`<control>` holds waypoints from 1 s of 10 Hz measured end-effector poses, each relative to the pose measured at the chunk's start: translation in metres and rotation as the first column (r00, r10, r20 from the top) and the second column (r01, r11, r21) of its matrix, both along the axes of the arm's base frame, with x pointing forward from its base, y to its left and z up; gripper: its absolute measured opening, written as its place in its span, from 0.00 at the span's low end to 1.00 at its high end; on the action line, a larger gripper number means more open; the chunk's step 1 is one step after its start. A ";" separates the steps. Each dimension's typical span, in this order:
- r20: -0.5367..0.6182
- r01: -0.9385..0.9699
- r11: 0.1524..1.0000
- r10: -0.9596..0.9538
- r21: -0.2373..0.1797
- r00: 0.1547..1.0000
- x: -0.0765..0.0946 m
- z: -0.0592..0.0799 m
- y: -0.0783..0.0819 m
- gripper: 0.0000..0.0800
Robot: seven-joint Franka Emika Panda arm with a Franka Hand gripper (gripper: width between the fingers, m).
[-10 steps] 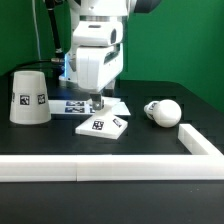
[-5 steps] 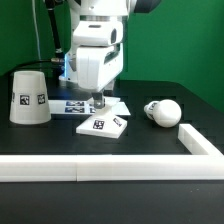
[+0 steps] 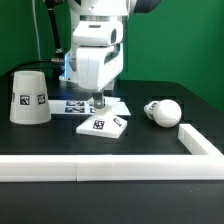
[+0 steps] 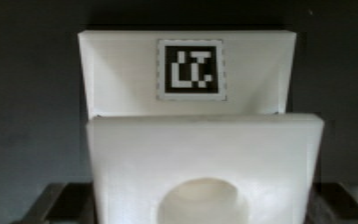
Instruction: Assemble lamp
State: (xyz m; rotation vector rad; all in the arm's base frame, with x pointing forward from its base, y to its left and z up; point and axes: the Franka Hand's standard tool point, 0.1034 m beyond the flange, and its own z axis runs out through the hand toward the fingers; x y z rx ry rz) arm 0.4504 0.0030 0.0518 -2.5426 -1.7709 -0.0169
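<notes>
The flat square lamp base [image 3: 103, 123] lies on the black table, its tags facing up. My gripper [image 3: 97, 103] stands upright over its raised block, the jaws down at the base. In the wrist view the base [image 4: 190, 70] fills the picture, and its raised block with a round socket [image 4: 202, 200] sits between the jaws. My gripper [image 4: 202, 207] has a dark finger [image 4: 66, 205] against each side of the base and is shut on it. The round bulb [image 3: 163, 112] lies on its side at the exterior view's right. The tapered shade [image 3: 28, 96] stands mouth down at the exterior view's left.
The marker board [image 3: 66, 105] lies flat between the shade and the base, partly behind the gripper. A long white rail [image 3: 100, 168] runs along the front edge and turns back at the exterior view's right [image 3: 200, 141], close to the bulb.
</notes>
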 end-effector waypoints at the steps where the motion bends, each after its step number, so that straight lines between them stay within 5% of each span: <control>1: 0.000 0.000 1.000 0.000 0.000 1.000 0.000 0.000 0.000 0.67; 8: 0.031 0.023 1.000 -0.024 0.019 0.999 0.079 0.002 0.017 0.67; 10: 0.039 0.032 0.999 -0.033 0.023 0.999 0.088 0.002 0.021 0.67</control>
